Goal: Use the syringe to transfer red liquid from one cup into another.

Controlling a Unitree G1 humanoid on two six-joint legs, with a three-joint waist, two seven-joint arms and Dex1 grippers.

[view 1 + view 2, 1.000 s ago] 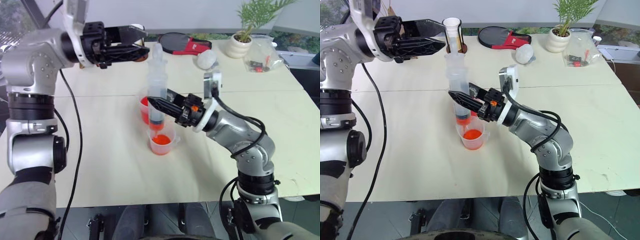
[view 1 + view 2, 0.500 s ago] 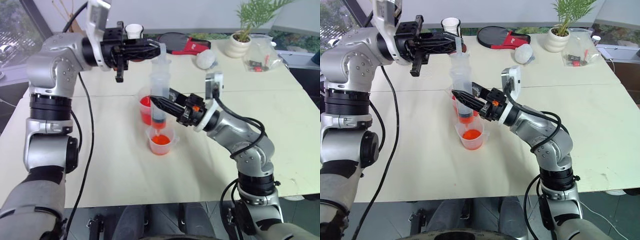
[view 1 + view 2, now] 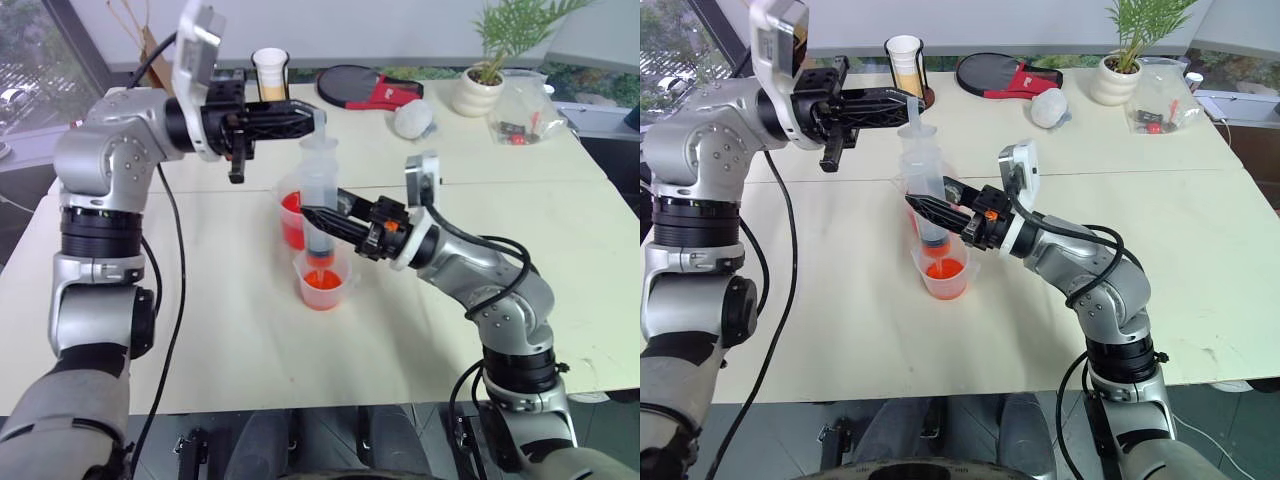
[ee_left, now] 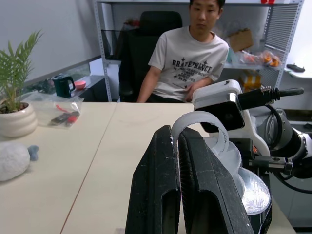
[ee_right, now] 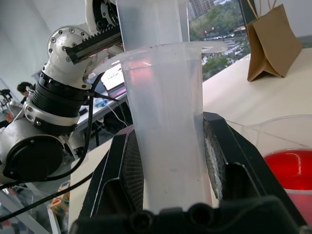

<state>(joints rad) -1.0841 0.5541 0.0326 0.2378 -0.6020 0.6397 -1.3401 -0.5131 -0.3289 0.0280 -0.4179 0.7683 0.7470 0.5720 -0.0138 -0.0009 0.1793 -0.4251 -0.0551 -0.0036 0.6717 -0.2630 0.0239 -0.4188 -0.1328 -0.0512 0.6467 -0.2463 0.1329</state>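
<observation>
The syringe [image 3: 320,195] stands upright, its orange-red tip in the mouth of the smaller beaker [image 3: 322,285], which holds red liquid [image 3: 943,270]. My right gripper [image 3: 312,218] is shut on the lower barrel, whose clear wall [image 5: 168,122] sits between the black pads [image 5: 129,165]. Level and shut, my left gripper [image 3: 315,117] has its tips at the plunger top [image 4: 202,126], with the fingers [image 4: 165,185] pressed together. Just behind the syringe stands the larger beaker [image 3: 289,218], with red liquid inside.
At the table's back stand a tall white cup [image 3: 270,70] in a dark holder, a black and red paddle [image 3: 352,84], a white lump [image 3: 412,120], a potted plant [image 3: 478,88] and a plastic bag [image 3: 522,112]. A person [image 4: 195,53] sits beyond the table.
My left gripper went from open to shut and came down and in to the plunger top. The right gripper kept the syringe over the smaller beaker.
</observation>
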